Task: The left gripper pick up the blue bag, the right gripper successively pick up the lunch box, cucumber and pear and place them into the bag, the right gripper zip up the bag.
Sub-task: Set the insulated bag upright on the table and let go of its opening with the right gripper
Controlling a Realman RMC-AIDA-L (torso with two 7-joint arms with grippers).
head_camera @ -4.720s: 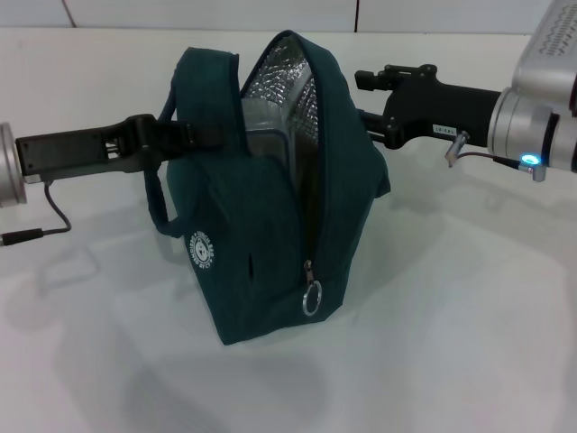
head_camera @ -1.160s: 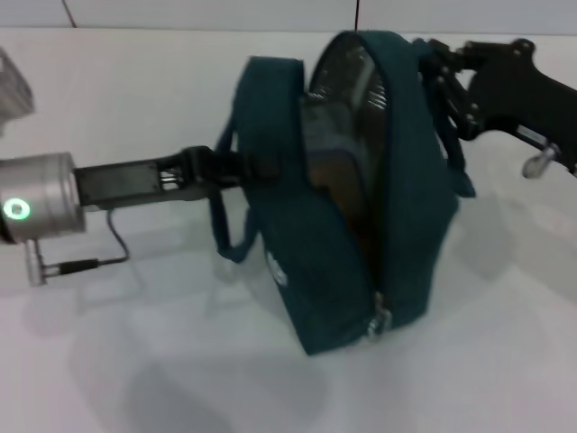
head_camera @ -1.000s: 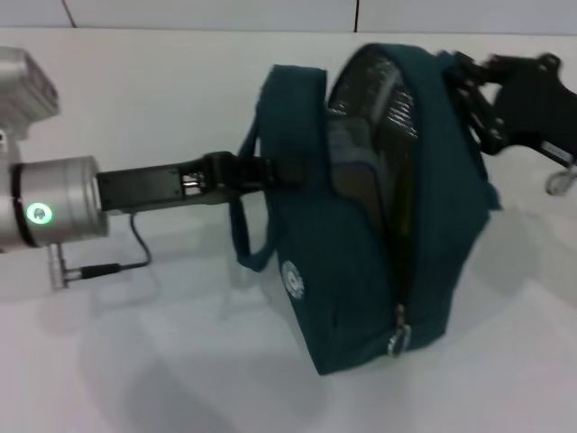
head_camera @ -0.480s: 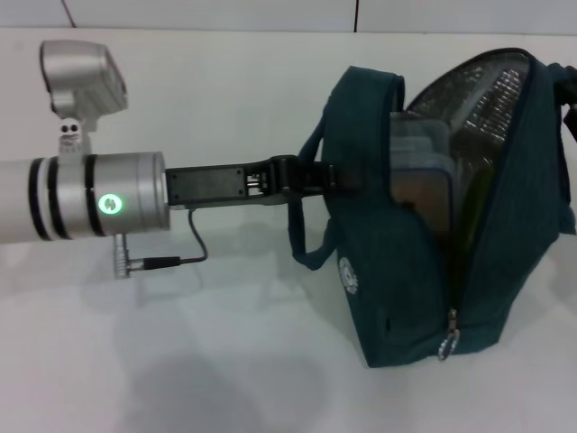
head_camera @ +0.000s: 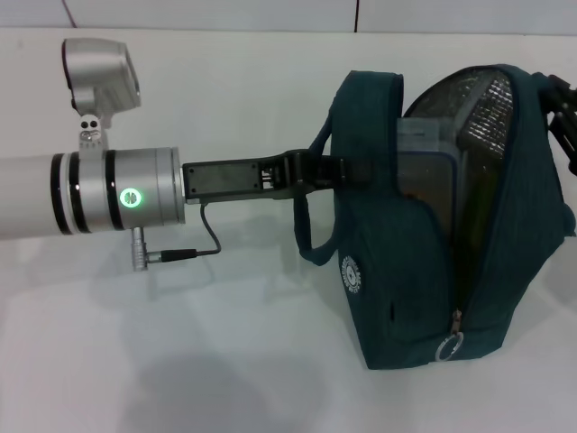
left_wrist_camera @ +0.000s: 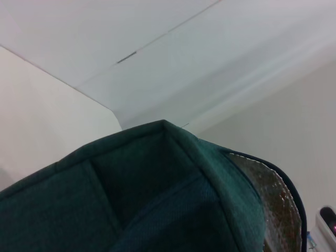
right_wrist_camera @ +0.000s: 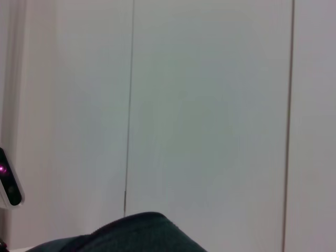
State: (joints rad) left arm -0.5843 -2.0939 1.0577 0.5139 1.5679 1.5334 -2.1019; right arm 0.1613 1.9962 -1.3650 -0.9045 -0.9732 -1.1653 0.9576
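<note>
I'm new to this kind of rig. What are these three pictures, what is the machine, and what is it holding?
It is a two-armed robot. The large picture comes from a camera on its head; the other two come from cameras on its wrists.

In the head view, the left gripper, a black claw on a silver wrist, grips a handle of the blue bag, which stands on the white table. The bag is unzipped, showing silver lining and the lunch box inside. The right gripper is barely visible at the bag's far edge.

The wrist views show mostly bag fabric and a white wall.
</note>
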